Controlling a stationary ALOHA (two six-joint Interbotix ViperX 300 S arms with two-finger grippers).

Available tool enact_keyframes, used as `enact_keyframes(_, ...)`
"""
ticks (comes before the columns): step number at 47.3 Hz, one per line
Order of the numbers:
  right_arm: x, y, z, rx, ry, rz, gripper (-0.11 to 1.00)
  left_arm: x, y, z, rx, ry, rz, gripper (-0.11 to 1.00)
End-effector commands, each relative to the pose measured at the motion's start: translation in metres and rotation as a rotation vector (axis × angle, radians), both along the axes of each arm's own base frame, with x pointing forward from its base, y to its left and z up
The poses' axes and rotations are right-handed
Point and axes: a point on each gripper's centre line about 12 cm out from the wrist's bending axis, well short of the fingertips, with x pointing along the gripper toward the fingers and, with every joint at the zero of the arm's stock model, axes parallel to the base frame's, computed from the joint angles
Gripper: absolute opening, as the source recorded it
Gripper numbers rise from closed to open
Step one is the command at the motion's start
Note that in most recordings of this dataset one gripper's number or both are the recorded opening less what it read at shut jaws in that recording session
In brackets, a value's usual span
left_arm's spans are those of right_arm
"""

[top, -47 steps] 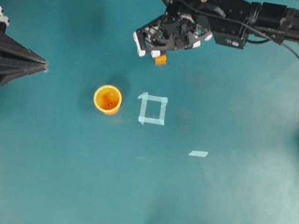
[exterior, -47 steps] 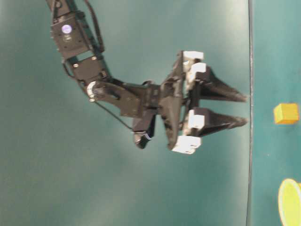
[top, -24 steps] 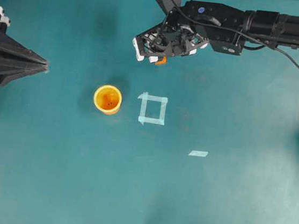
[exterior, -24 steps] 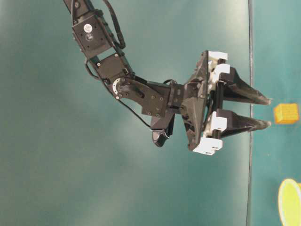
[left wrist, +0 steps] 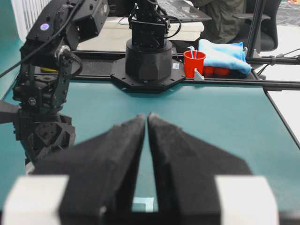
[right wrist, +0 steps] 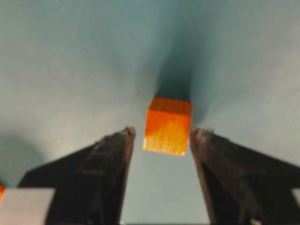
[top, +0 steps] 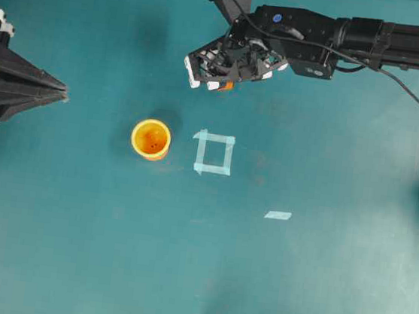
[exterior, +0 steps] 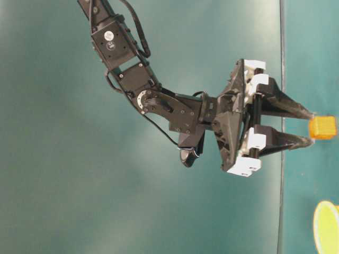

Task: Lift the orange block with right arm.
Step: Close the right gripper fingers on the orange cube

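The right arm [top: 374, 43] reaches in from the right edge of the overhead view, stretched long across the top of the table [top: 197, 262], wrist bent down and rolled so the right gripper [top: 207, 73] tips toward the mat. Its fingers [right wrist: 112, 154] stand wide apart, and in the wrist view the orange block [right wrist: 167, 125] sits on the table right at their tips, framed between the two. There's a sliver of gap on the left side; on the right the tip looks just beside the block, and I can't tell whether it touches. Nothing clamped, the block rests flat on the mat.

From table level, which shows the scene turned on its side, both finger points of the gripper [exterior: 307, 127] aim at the block [exterior: 322, 127], tips level with its near face. From above, only a corner of the block [top: 227, 86] peeks out under the gripper.

The block lies near the top centre of the table, well apart from the yellow cup [top: 151, 139] and above the tape square [top: 214, 153].

Over on the left, the left gripper [left wrist: 146, 123] hangs pointing level across the table, its fingers [left wrist: 117, 150] together with only a thin slit between them, holding nothing.
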Motion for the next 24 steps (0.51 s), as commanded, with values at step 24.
enact_keyframes(24, 0.0079, -0.0027, 0.0085, -0.018, -0.050, 0.002, 0.55, 0.0027, 0.0005, 0.0128, 0.002, -0.034, 0.002, 0.12)
